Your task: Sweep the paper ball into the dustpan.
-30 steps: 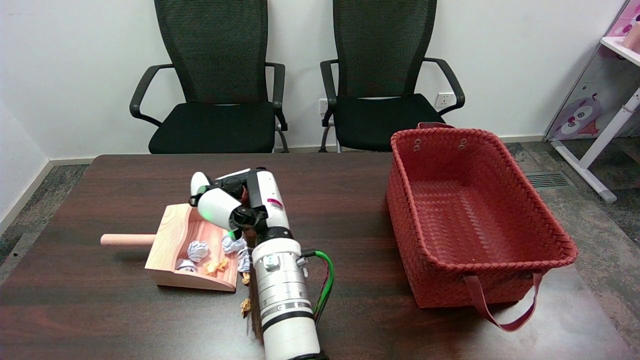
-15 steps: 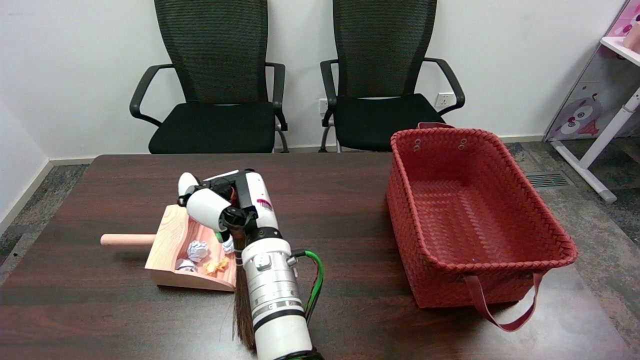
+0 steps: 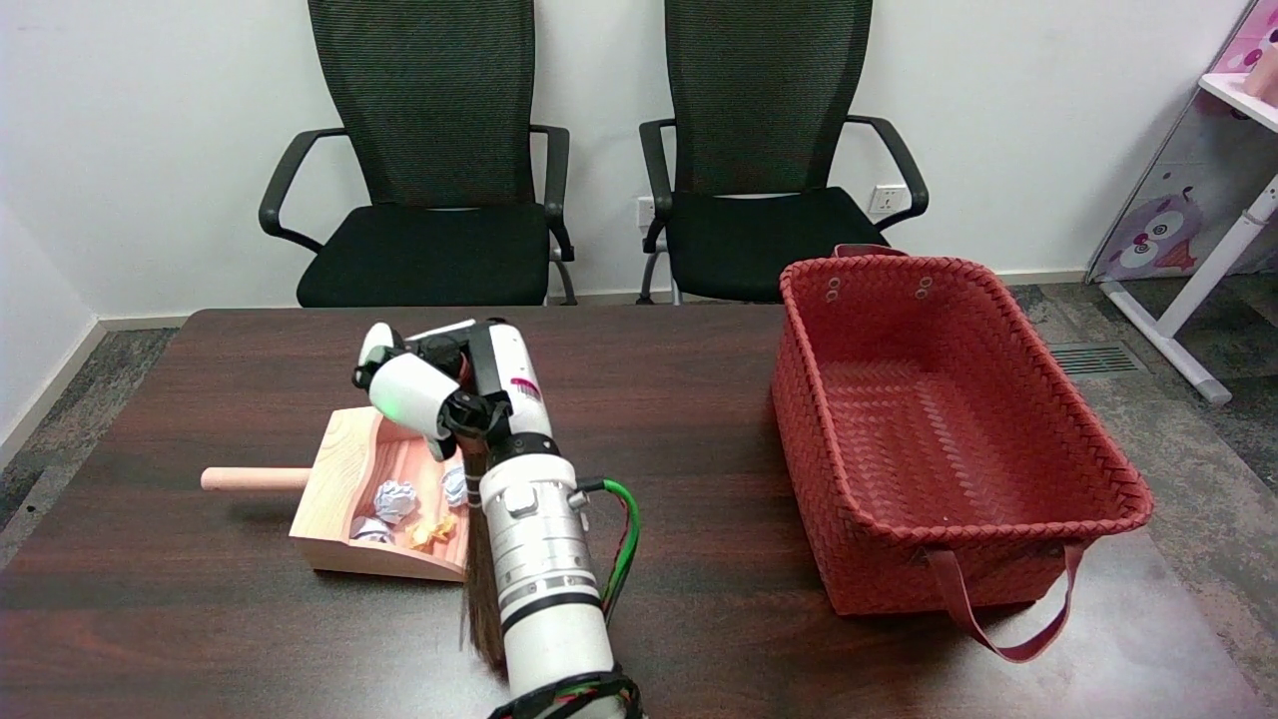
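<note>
While the right hand (image 3: 424,394) grips the broom (image 3: 481,589), fingers closed round its handle, the paper balls (image 3: 396,497) lie just left of the bristles, inside the dustpan (image 3: 344,464) near the desk's (image 3: 699,399) left edge.

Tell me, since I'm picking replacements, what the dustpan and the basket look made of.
Dustpan: pale unfinished wood, judging by its grain lines and round dowel-like handle. Basket: red woven strips, likely faux leather or plastic, with a slight sheen and flat strap handles; which one isn't clear.

Probably an office meeting room — two black mesh chairs (image 3: 429,150) behind a dark wooden table (image 3: 699,399), plain white wall (image 3: 150,120).
</note>
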You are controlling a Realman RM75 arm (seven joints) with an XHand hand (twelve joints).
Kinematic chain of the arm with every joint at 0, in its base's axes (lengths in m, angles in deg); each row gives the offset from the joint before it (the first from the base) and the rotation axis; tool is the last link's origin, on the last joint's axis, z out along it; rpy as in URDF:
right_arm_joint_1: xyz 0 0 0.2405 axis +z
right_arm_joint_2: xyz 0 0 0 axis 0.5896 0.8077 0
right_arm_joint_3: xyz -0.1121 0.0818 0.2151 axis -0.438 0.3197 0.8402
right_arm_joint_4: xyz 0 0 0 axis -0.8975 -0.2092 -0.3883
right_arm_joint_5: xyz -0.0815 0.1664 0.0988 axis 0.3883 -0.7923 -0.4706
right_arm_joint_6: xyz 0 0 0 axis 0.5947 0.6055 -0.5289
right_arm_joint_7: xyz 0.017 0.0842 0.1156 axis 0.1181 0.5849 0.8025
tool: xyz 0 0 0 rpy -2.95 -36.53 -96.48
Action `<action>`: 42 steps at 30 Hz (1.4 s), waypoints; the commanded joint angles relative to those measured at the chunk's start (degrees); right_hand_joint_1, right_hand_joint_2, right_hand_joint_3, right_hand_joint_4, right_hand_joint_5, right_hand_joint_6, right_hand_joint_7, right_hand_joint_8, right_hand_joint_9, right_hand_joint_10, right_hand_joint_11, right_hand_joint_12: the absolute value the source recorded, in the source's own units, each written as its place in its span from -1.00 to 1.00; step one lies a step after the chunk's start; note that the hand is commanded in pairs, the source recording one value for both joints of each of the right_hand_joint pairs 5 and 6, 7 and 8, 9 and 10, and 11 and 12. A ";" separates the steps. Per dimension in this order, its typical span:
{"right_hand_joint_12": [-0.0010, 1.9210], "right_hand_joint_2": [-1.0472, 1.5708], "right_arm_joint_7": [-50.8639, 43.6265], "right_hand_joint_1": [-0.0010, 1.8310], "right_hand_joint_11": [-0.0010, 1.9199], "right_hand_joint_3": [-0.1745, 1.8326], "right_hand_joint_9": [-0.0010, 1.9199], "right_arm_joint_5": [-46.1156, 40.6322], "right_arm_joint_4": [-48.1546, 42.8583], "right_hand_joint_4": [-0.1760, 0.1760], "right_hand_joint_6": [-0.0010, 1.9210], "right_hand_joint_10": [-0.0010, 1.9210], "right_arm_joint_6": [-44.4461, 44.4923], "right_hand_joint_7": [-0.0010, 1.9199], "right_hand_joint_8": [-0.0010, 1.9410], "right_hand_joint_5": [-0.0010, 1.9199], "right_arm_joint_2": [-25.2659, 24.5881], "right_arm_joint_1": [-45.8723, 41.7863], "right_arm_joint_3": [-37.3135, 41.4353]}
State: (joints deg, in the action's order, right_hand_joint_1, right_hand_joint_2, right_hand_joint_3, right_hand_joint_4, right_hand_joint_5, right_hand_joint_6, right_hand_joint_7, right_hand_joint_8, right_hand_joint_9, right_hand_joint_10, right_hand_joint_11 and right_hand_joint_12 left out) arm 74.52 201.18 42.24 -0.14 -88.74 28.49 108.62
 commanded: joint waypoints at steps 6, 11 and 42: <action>0.87 0.59 37.54 0.00 0.87 0.92 1.00 5.37 -7.31 0.00 1.00 1.00 -1.95 1.00 0.98 1.00 0.53 10.98 5.66; 0.83 0.59 42.74 0.00 0.83 0.93 1.00 5.54 -7.12 0.00 1.00 1.00 -2.52 1.00 0.98 1.00 0.91 12.22 5.66; 1.00 0.98 23.08 0.00 1.00 0.15 1.00 7.83 1.92 -0.01 1.00 1.00 -12.56 1.00 0.98 1.00 11.55 12.84 7.71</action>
State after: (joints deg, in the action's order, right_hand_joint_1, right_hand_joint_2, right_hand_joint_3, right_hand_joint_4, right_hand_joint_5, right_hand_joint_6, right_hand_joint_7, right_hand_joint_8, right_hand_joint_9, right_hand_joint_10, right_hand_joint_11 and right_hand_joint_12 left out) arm 116.37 208.24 40.55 -8.97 -84.70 40.79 114.25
